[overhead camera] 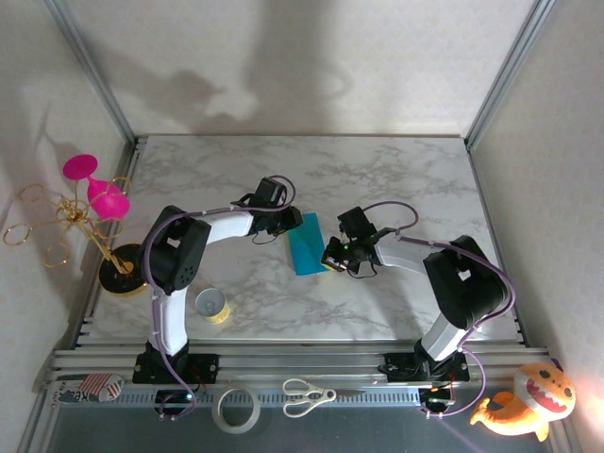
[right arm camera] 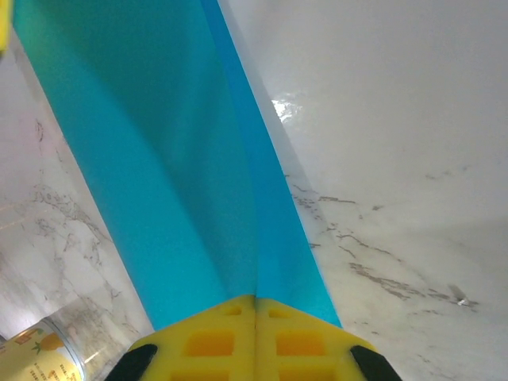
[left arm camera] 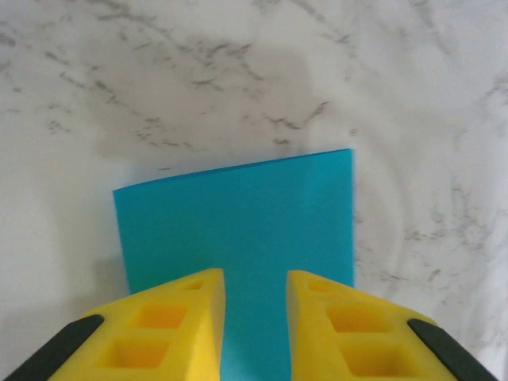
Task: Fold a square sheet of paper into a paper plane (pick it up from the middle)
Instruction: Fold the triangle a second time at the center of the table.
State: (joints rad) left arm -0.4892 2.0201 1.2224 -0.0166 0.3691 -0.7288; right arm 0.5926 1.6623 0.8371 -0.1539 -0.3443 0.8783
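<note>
The left arm is bent inward over the white marble-patterned table [overhead camera: 396, 170]. Its yellow-fingered left gripper [left arm camera: 255, 279] is held slightly parted over the thin teal-blue sheet of paper [left arm camera: 238, 214], which lies folded at mid-table. From the opposite side, the right gripper [right arm camera: 255, 302] is pressed together on the sheet's edge. A small yellow cylindrical can [overhead camera: 212, 305] is seen near the left base; its contents cannot be told.
</note>
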